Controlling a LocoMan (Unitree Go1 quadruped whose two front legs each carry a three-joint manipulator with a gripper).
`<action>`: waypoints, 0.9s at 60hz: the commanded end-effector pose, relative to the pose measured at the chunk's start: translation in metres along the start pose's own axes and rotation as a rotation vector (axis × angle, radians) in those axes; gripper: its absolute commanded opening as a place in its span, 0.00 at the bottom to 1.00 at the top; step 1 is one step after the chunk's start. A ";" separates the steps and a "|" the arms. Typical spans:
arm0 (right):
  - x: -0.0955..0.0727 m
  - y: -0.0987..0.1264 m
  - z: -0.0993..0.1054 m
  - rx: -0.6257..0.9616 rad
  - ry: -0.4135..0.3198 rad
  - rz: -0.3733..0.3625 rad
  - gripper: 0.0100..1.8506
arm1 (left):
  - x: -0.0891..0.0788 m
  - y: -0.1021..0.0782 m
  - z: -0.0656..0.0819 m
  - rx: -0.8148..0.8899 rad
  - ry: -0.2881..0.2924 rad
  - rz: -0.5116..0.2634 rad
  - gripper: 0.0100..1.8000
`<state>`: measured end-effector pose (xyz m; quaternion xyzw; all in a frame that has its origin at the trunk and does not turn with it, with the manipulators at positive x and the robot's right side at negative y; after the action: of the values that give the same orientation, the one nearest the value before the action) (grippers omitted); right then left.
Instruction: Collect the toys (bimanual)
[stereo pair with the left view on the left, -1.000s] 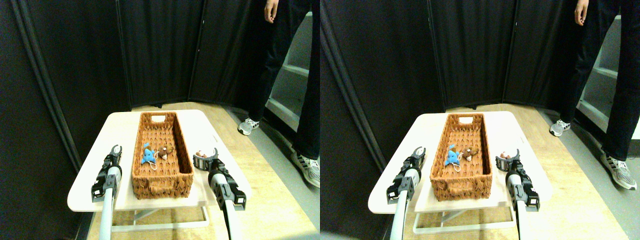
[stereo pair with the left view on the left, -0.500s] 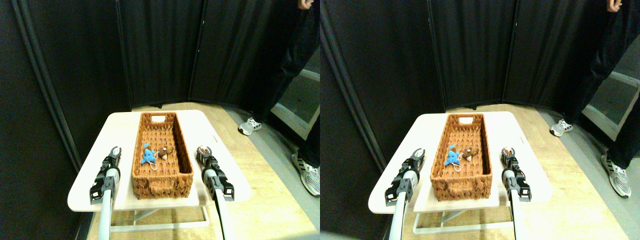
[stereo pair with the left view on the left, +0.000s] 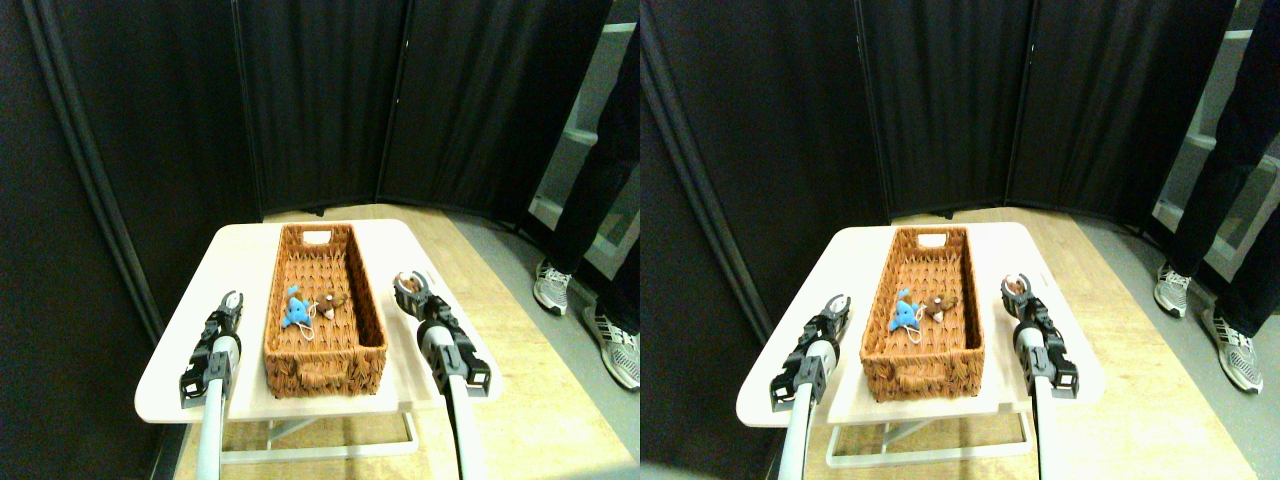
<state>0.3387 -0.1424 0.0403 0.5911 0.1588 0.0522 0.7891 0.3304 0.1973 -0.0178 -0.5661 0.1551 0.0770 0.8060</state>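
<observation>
A blue toy (stereo pair with the left view on the left: 294, 309) and a brown toy (stereo pair with the left view on the left: 328, 303) already lie inside the wicker basket (stereo pair with the left view on the left: 325, 360). Right of it, the right gripper (stereo pair with the left view on the left: 410, 287) clasps a third toy (stereo pair with the left view on the left: 408, 283), not yet dropped in. Left of the basket, the left gripper (stereo pair with the left view on the left: 230, 303) hangs empty, jaws parted.

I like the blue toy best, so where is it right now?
The blue toy lies inside the basket, around the middle, on the left side, right next to the brown toy.
</observation>
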 end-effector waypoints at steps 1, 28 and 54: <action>0.000 0.033 -0.006 -0.052 0.043 0.087 0.00 | 0.002 -0.007 0.002 0.019 -0.015 -0.046 0.00; 0.009 0.100 -0.059 -0.094 0.163 0.196 0.00 | -0.002 -0.002 0.009 0.009 -0.069 -0.064 0.00; 0.009 0.087 -0.097 -0.033 0.232 0.135 0.00 | -0.009 -0.003 0.016 0.014 -0.093 -0.107 0.00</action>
<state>0.3274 -0.0280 0.0912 0.5680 0.2128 0.1732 0.7759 0.3244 0.2118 -0.0156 -0.5648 0.1011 0.0807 0.8150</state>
